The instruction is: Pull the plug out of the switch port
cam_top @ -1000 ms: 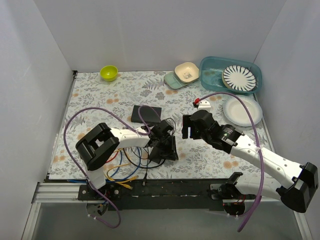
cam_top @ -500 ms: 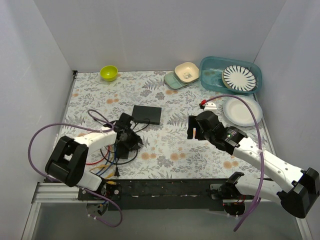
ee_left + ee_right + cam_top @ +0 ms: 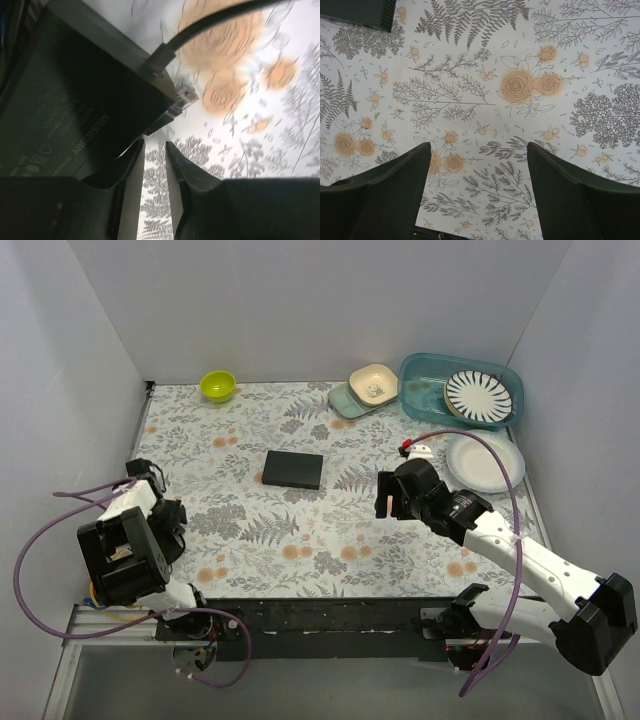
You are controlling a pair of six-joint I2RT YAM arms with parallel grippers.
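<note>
The switch (image 3: 293, 469) is a flat black box lying in the middle of the flowered cloth, with no cable on it; its corner shows in the right wrist view (image 3: 357, 12). My left gripper (image 3: 163, 514) is folded back at the far left edge. In its wrist view the jaws (image 3: 155, 145) stand nearly together with a narrow slit and nothing seen between them. Just beyond them lies a black labelled adapter brick (image 3: 85, 105) with its cable, and a clear plug (image 3: 185, 95) lies free beside it. My right gripper (image 3: 386, 504) (image 3: 477, 147) is open and empty above the cloth, right of the switch.
A yellow-green bowl (image 3: 217, 386) stands at the back left. A cream bowl (image 3: 373, 383), a pale green dish (image 3: 346, 402), a teal tub (image 3: 425, 390) holding a striped plate and a white plate (image 3: 484, 461) stand at the back right. Purple arm cables loop at the left (image 3: 40, 540).
My left arm swept from the table's middle to the far left, taking the brick and cable bundle along. The right gripper barely moved.
</note>
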